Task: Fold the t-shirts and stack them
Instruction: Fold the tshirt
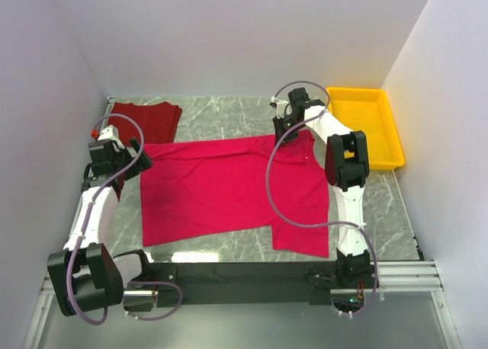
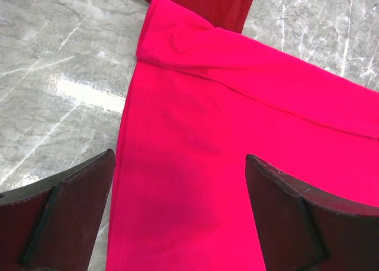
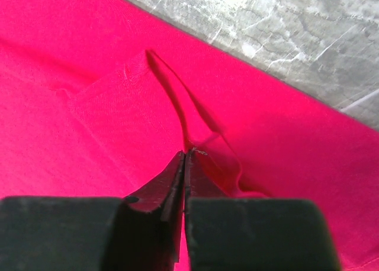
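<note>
No legible text, brand, number or sign appeared in any view. The small white tag (image 1: 307,160) on the bright crimson-pink cloth t-shirt (image 1: 229,189) was too small to read.

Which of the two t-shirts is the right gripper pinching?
The bright crimson-pink t-shirt, spread flat in the middle: the right gripper is shut on a raised fold of it. The darker brick-red t-shirt lies at the far left, no gripper on it.
</note>
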Action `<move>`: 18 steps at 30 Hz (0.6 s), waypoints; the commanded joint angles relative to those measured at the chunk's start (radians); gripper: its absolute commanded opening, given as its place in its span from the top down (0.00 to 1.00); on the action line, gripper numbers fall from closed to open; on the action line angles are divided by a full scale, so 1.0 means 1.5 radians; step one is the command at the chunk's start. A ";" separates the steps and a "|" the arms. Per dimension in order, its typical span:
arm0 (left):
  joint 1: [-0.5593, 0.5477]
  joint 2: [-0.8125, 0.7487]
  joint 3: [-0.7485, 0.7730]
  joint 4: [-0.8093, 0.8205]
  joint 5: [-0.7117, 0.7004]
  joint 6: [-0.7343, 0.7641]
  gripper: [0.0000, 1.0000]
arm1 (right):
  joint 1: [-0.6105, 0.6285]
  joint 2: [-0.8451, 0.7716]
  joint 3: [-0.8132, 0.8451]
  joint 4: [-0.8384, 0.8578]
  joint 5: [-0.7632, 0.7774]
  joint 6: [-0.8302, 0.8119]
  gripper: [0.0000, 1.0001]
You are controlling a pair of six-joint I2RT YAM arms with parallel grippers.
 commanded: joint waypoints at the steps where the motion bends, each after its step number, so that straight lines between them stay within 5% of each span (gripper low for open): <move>1: 0.003 -0.019 -0.002 0.019 0.013 0.004 0.04 | 0.003 -0.035 0.000 -0.004 -0.009 0.009 0.99; 18: 0.009 -0.027 -0.003 0.021 0.016 0.010 0.04 | 0.014 -0.204 -0.209 0.007 -0.051 -0.023 1.00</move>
